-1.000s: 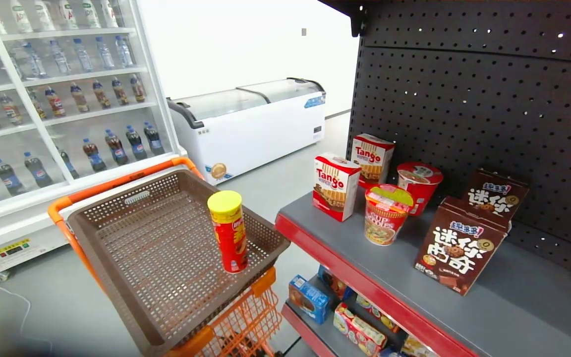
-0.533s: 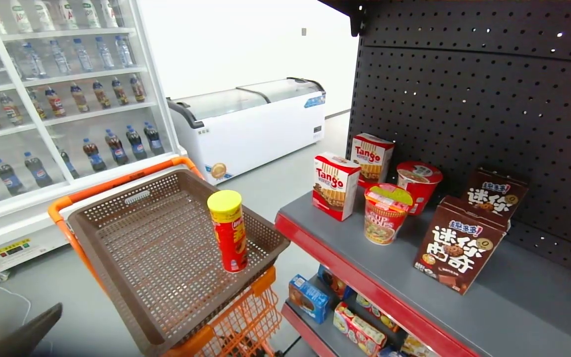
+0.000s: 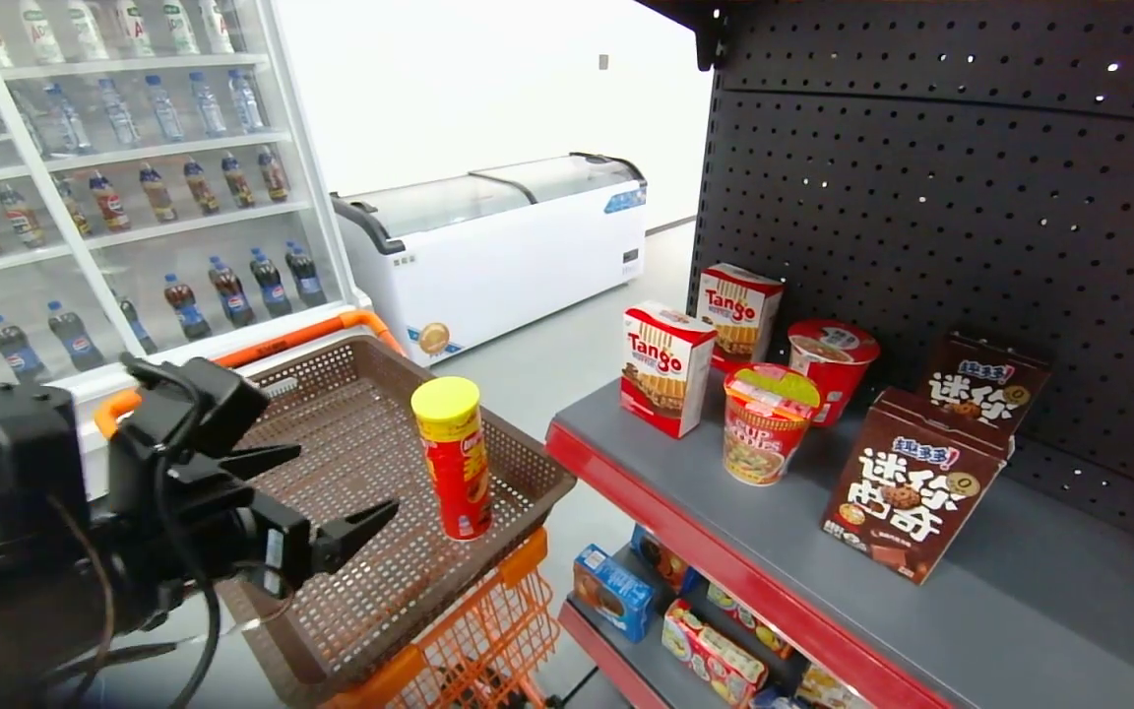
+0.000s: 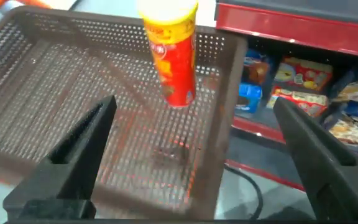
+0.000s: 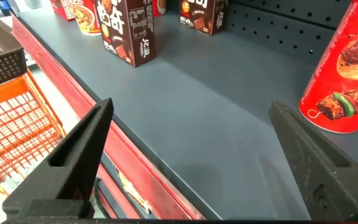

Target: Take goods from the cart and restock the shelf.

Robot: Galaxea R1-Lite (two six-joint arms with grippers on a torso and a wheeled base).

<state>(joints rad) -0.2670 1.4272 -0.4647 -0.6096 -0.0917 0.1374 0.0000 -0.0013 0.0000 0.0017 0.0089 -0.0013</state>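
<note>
Grey shelf (image 3: 1020, 611) w/ red front edge sat on the right, pegboard (image 3: 921, 197) behind; wafer boxes (image 3: 665, 369), noodle cups (image 3: 764, 423) & brown boxes (image 3: 907, 487) stood on it. Drinks fridge (image 3: 85, 197) was far left, chest freezer (image 3: 498, 246) at the back near the middle. Red chip can (image 3: 454, 463) w/ yellow lid stood upright in the brown cart basket (image 3: 528, 458), by its right rim. The left gripper (image 3: 346, 481) hung over the basket's near-left side, wide open, empty, pointed at the can, apart from it. The right gripper (image 5: 191, 107) was wide open, empty, over bare shelf.
</note>
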